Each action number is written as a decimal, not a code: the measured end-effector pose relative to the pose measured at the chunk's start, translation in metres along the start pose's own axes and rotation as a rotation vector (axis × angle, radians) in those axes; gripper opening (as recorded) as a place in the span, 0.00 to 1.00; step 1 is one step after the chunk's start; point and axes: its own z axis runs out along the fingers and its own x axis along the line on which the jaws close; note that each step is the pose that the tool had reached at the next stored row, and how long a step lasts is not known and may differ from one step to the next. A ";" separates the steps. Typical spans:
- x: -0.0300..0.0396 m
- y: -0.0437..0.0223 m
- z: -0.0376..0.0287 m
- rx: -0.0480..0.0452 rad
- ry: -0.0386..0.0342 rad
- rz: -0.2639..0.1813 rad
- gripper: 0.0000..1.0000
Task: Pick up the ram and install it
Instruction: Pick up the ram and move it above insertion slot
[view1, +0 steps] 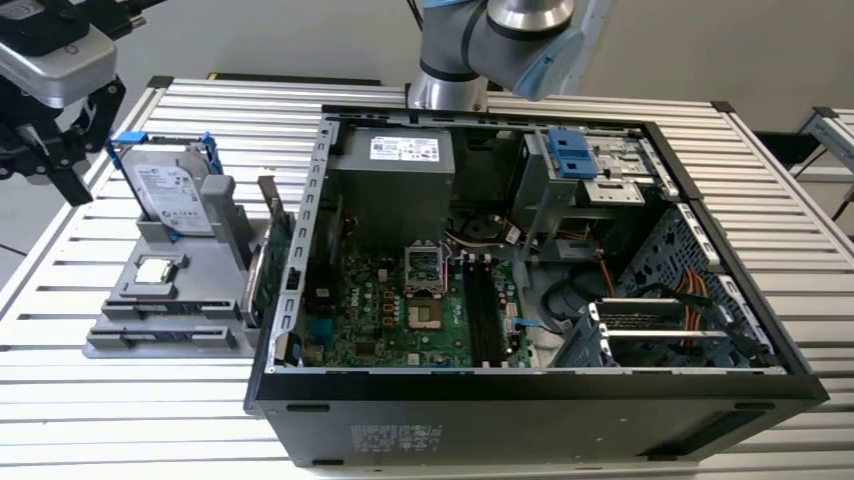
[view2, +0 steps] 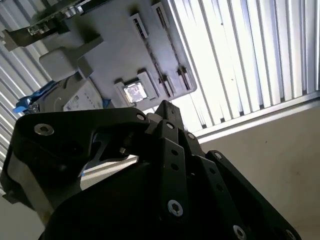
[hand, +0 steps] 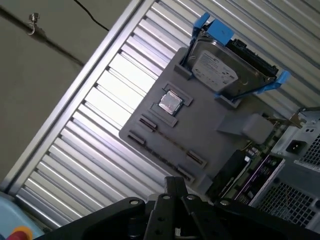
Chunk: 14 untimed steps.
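End effector: I read it as narrow. Its links meet at one tip in both wrist views, and it holds nothing. It hangs high above the fixture.
Ram: I take it to be the thin dark strip lying in a long slot of the grey fixture, near the square chip. It is too thin for me to be sure.
Hazard, grasp: closed tips cannot straddle so thin a stick. A descent in this state would press on its edge or on the slot's end clips.
Hazard, neighbours: the hard drive in its blue frame and the upright green card stand close by. A skewed approach could strike either.
Hazard, install: the memory slots lie deep inside the open case, beside cables. A tilted ram could jam or bend there.
Hazard, drop: the bench is ribbed, so a slipped stick could lodge in a groove.
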 end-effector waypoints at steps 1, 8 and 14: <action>-0.0001 0.0001 0.0000 0.0000 0.0004 -0.008 0.00; -0.0005 0.0009 0.0001 0.0000 0.0058 -0.121 0.00; -0.0006 0.0009 0.0001 0.0003 0.0079 -0.159 0.00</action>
